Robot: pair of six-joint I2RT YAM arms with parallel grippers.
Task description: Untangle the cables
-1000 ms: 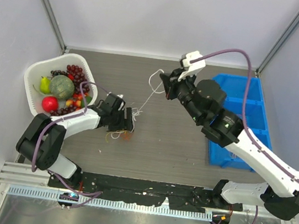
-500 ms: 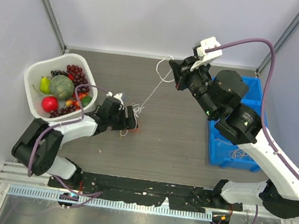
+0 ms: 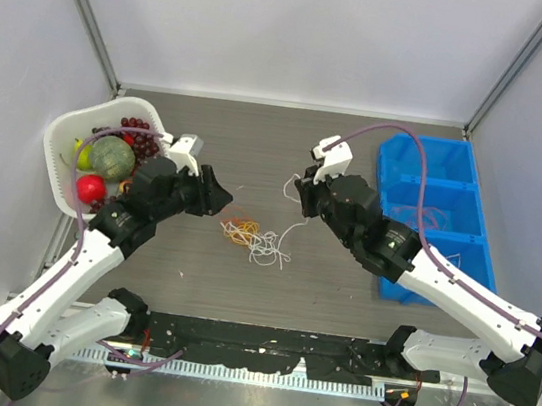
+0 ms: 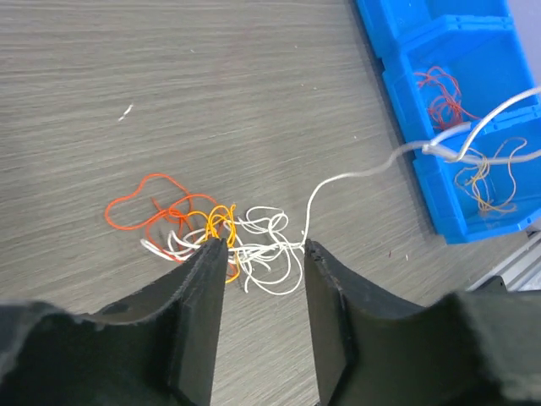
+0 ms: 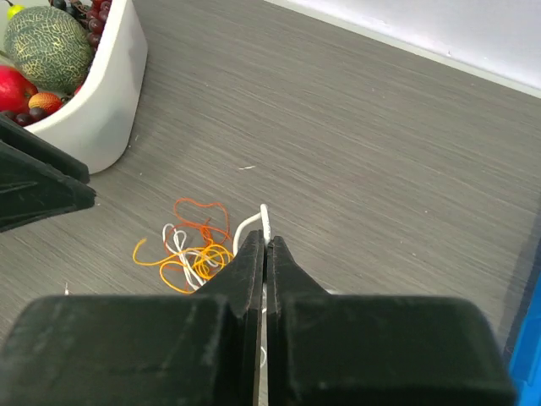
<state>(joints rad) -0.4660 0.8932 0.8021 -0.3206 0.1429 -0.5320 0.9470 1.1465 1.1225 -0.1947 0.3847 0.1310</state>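
Note:
The cables lie as a small loose tangle (image 3: 249, 237) on the table between my arms: orange-red (image 4: 135, 205), yellow (image 4: 221, 225) and white (image 4: 272, 254) cords. My left gripper (image 3: 223, 196) is open and empty, held above the tangle; in the left wrist view (image 4: 264, 247) its fingertips frame the cords without touching them. My right gripper (image 3: 299, 193) is shut on the white cable (image 5: 265, 218), which runs from the jaws (image 5: 266, 241) down to the tangle (image 5: 188, 254).
A white basket (image 3: 62, 130) of fruit stands at the left, also in the right wrist view (image 5: 106, 118). A blue compartment bin (image 3: 458, 164) at the right holds loose cords (image 4: 469, 173). Thick purple arm cables loop over both arms.
My left gripper partly closed and rose back toward the basket. My right gripper came down toward the centre with the white cable, which now hangs slack.

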